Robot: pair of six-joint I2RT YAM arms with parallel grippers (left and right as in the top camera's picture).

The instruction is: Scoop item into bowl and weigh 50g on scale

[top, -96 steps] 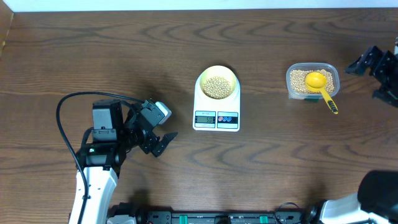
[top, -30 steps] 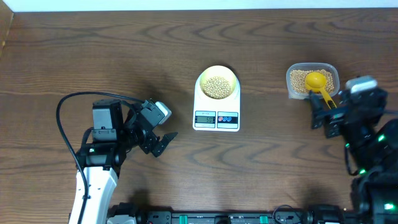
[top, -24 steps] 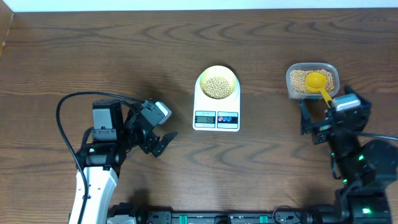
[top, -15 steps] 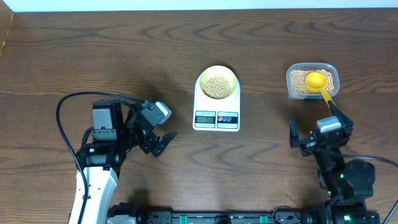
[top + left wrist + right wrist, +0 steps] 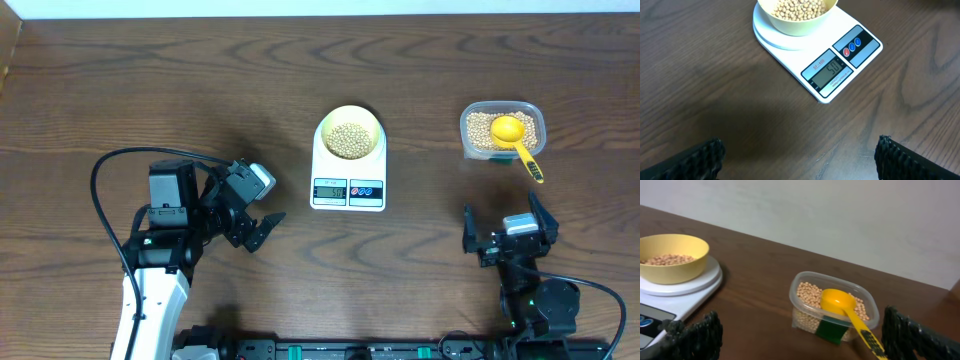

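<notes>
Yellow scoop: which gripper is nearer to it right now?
Right. The right gripper sits just short of the handle of the scoop, on the robot's side; the left gripper is far off, beyond the scale.

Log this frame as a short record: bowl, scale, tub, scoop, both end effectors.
bowl: on the scale, holding beans
display: appears to read 50
tub: clear, holds more beans, apart from the scale
scoop: yellow, cup resting in the tub, handle over the rim
left end effector: open, empty
right end effector: open, empty, touching nothing
</notes>
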